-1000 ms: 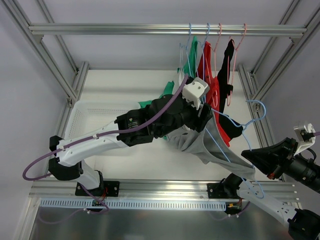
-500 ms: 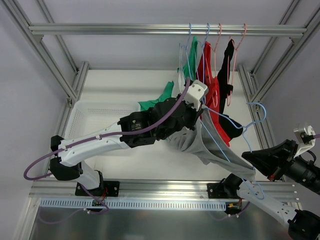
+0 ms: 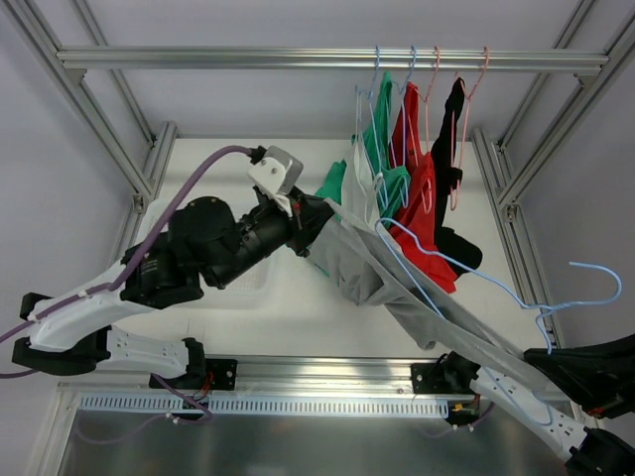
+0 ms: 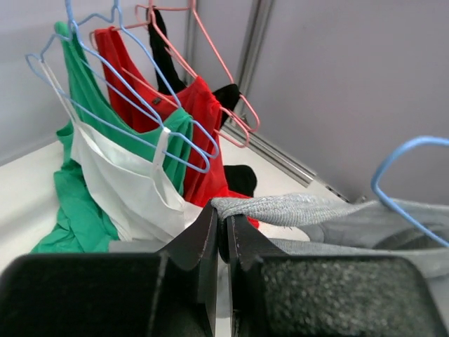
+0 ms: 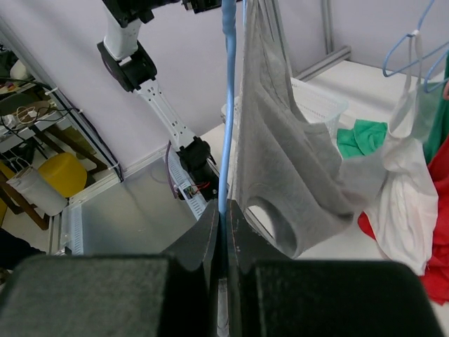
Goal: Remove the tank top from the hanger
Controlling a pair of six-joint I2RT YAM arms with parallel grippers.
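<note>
In the top view the left arm rises from its base at 8 o'clock, elbow folded beside the basket point(image 3: 164, 213), forearm reaching toward 2 o'clock. The left gripper point(image 4: 222, 226) is pinched tight on a grey strap of the tank top point(image 3: 362, 266). The top stretches from there toward 4 o'clock, threaded on the blue hanger point(image 5: 227, 105), whose hook points to 3 o'clock, off the rail point(image 3: 298, 58). Green, white, red and black garments point(image 3: 412, 164) hang at 1 o'clock. The right arm lies low at 5 o'clock; the right gripper point(image 5: 222, 210) is clamped on the hanger's wire.
</note>
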